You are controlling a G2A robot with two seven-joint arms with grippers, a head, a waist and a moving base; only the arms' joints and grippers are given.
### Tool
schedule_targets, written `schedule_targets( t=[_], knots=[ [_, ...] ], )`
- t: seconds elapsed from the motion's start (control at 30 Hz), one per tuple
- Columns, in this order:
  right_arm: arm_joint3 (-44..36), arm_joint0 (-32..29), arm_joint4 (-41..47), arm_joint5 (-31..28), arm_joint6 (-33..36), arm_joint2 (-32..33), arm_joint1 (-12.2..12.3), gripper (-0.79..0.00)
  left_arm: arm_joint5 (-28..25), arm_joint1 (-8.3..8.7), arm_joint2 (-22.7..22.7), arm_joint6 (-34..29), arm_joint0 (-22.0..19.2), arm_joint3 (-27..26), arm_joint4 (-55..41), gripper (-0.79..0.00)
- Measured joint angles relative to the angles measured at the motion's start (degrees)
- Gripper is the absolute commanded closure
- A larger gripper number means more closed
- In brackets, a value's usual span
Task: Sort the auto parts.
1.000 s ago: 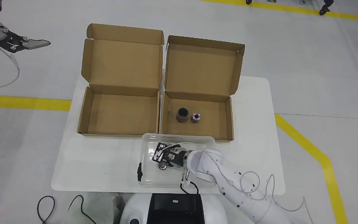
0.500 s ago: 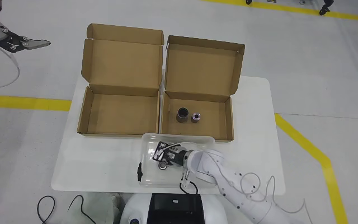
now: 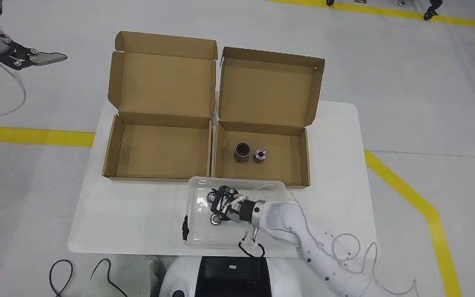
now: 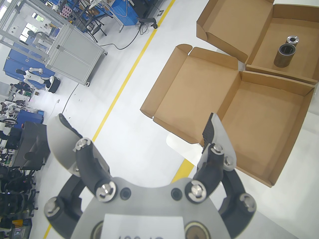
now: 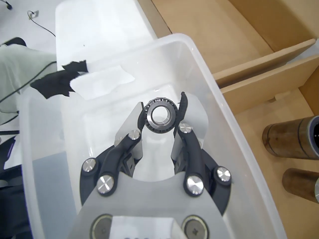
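Observation:
A steel roller bearing (image 5: 160, 116) sits between the fingers of my right gripper (image 5: 161, 111), which is shut on it inside the clear plastic bin (image 5: 199, 60). Seen from above, that gripper (image 3: 222, 204) is over the bin's far half, near the front of the table. Two open cardboard boxes stand behind the bin. The left box (image 3: 157, 151) holds nothing. The right box (image 3: 286, 160) holds a dark cylindrical sleeve (image 3: 242, 152) and a smaller silver part (image 3: 259, 155). My left gripper (image 4: 135, 123) hangs open off the table's left side, with nothing between its fingers.
The white table (image 3: 338, 163) has bare surface to the right of the boxes and left of the bin. A black scrap (image 5: 57, 80) clings to the bin's outer wall. Both box lids lie open at the back. Yellow floor lines (image 3: 44, 136) run past the table.
My right arm has shifted slightly over the bin, with the gripper still on the bearing. The left gripper has not moved.

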Motion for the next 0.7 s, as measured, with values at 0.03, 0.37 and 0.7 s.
schedule_targets(
  t=[0.03, 0.37, 0.7],
  knots=[
    [-0.2, -0.2, 0.2, -1.0, -1.2, 0.3, 0.1, 0.0, 0.0, 0.0, 0.0, 0.0, 0.0, 0.0, 0.0, -0.785],
    [-3.2, 0.3, 1.6, -9.4, -13.2, 2.1, 0.8, 0.0, 0.0, 0.0, 0.0, 0.0, 0.0, 0.0, 0.0, -0.785],
    [-4.8, 4.9, 2.1, -10.8, -19.7, 1.9, 0.1, 0.0, 0.0, 0.0, 0.0, 0.0, 0.0, 0.0, 0.0, -0.785]
  ],
)
